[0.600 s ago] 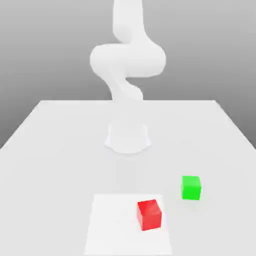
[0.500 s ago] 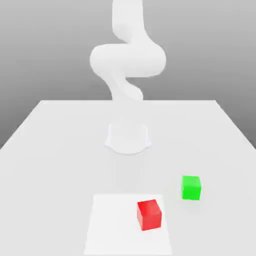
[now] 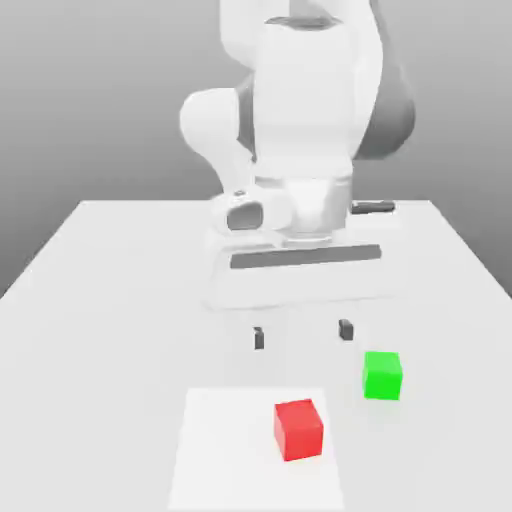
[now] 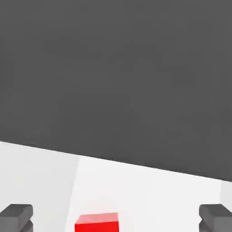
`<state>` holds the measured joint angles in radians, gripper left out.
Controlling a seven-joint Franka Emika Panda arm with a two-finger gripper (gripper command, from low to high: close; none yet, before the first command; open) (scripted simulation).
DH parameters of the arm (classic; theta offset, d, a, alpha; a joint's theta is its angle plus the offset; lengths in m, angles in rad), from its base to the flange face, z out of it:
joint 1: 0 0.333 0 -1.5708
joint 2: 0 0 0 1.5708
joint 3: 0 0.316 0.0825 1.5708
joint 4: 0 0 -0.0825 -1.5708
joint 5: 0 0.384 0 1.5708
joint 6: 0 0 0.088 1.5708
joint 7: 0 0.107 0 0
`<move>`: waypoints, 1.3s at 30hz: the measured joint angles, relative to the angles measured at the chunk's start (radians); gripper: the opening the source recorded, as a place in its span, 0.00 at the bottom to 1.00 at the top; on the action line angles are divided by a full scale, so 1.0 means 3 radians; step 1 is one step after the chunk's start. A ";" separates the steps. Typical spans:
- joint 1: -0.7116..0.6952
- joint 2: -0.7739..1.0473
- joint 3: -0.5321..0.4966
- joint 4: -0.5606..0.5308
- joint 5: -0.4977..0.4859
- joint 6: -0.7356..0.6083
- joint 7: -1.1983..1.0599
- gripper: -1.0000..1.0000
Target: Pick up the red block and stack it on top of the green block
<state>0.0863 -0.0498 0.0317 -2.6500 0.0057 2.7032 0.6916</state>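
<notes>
Red block (image 3: 299, 429) sits on a paler square patch (image 3: 225, 450) of the surface (image 3: 110, 300), with the green block (image 3: 382, 375) near it at about 2 o'clock, apart. Pincer (image 3: 302, 334) hangs above the surface at 12 o'clock from the red block, its fingers (image 3: 259, 338) spread wide, holding nothing

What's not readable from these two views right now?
- Red block, hand view: cut off by the picture's edge; just its upper part shows.
- Fingertips, hand view: both cropped at the edge.
- Table behind the hand, exterior view: hidden by the arm's body.
- Green block, exterior view: its far faces are turned away from the camera.
</notes>
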 joint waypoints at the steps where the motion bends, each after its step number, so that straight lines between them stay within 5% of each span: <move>1: 0.0011 0.0121 0.0007 -0.0056 -0.0011 0.0065 -0.0009 0.50; 8: 0.0061 0.0967 -0.0036 -0.0084 -0.0094 0.0709 0.0017 0.50; 9: 0.0068 0.1065 -0.0044 -0.0070 -0.0101 0.0792 0.0023 0.00; 16: 0.0066 0.1078 -0.0043 -0.0069 -0.0110 0.0803 0.0031 0.00; 22: 0.0059 0.0437 0.0018 -0.0175 -0.0038 0.0268 0.0006 0.00; 30: 0.0854 -0.0521 0.0633 -0.0786 0.0363 -0.0067 0.0895 0.00; 37: 0.0826 0.0099 0.0727 -0.0839 0.0005 0.0597 0.1298 0.00; 38: 0.0816 0.0213 0.0701 -0.0835 -0.0104 0.0704 0.1375 1.00; 39: 0.0796 0.0213 0.0701 -0.0835 -0.0104 0.0704 0.1375 1.00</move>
<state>0.3251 0.0142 0.2421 -2.9003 -0.0256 2.9145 1.1041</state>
